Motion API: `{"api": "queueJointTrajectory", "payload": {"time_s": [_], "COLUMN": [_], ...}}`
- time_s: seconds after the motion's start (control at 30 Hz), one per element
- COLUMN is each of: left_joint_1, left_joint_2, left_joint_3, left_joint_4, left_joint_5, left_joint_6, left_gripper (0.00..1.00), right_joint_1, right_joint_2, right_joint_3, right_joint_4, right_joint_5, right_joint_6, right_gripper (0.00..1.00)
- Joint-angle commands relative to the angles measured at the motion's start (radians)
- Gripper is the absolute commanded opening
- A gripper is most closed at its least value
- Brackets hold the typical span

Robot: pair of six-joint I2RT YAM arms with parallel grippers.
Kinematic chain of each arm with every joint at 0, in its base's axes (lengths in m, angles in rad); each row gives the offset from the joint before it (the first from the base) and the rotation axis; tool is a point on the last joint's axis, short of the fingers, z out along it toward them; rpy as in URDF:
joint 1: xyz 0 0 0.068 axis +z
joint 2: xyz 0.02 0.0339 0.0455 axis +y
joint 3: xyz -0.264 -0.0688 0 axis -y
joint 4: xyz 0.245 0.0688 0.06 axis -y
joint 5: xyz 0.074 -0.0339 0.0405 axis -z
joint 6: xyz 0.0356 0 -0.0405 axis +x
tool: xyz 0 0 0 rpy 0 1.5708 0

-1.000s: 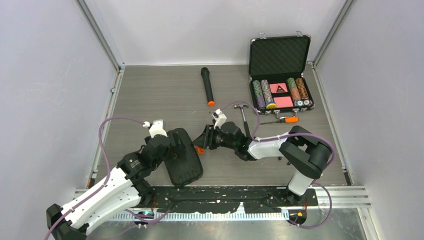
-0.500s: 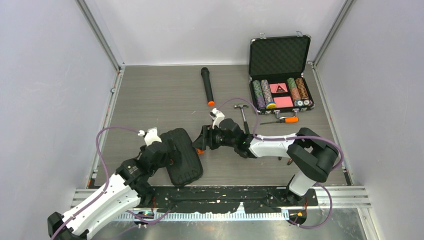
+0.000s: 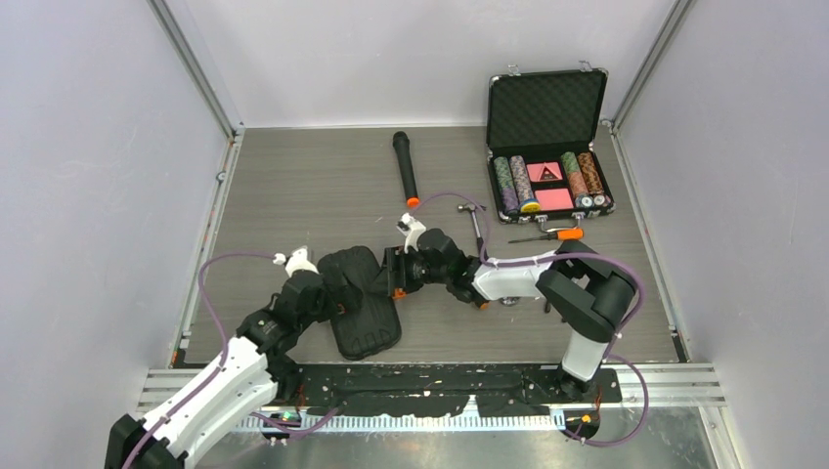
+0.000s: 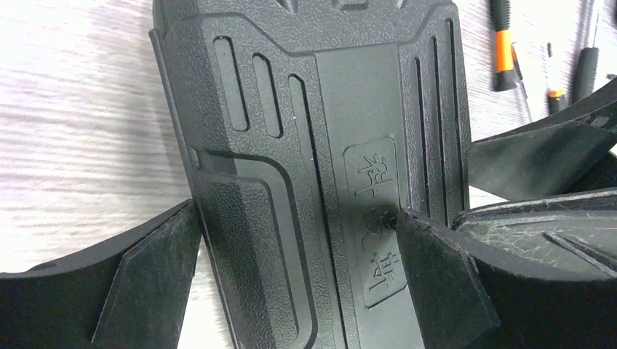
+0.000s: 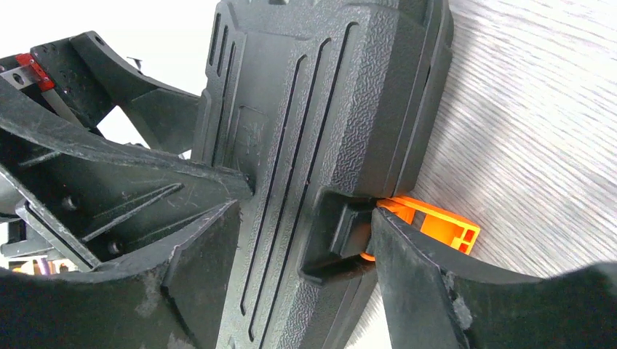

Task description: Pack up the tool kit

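Tool kit (image 3: 360, 303) is lying closed on the bench (image 3: 293, 186), near-left. We're straddling it with left fingers (image 4: 145, 283) spread; right fingers (image 5: 436, 298), also spread, are flanking the orange latch (image 5: 429, 224). Next: pinning the case down left, levering the latch tip slowly so nothing's skidding.

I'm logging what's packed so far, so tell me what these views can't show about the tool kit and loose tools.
Tool kit contents: all views, it lies shut.
Hammer handle's lower end: top view, under the right arm.
Embossed label: left wrist view, a finger of the left gripper overlaps it.
Orange-black tool handles: left wrist view, cut off by the top edge.
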Motion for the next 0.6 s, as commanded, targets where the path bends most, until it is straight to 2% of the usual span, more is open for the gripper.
{"api": "queueJointTrajectory", "payload": {"time_s": [0.0, 0.13, 0.27, 0.43, 0.57], "left_joint_1": [-0.009, -0.009, -0.009, -0.009, -0.008], "left_joint_2": [0.111, 0.215, 0.276, 0.213, 0.062], "left_joint_3": [0.02, 0.051, 0.082, 0.083, 0.083], "left_joint_4": [0.328, 0.487, 0.56, 0.509, 0.342], "left_joint_5": [0.227, 0.325, 0.37, 0.312, 0.208], "left_joint_6": [-0.014, -0.057, -0.079, -0.079, -0.058], "left_gripper": [0.99, 0.99, 1.0, 0.99, 1.0], "right_joint_1": [0.007, -0.011, -0.02, -0.021, -0.021], "right_joint_2": [-0.106, -0.207, -0.297, -0.352, -0.368], "right_joint_3": [-0.03, -0.05, -0.036, -0.027, -0.022], "right_joint_4": [0.016, -0.033, -0.117, -0.173, -0.167], "right_joint_5": [-0.026, 0.003, 0.055, 0.085, 0.079], "right_joint_6": [0.008, 0.003, -0.026, -0.05, -0.046], "right_gripper": [0.7, 0.7, 0.7, 0.7, 0.7]}}
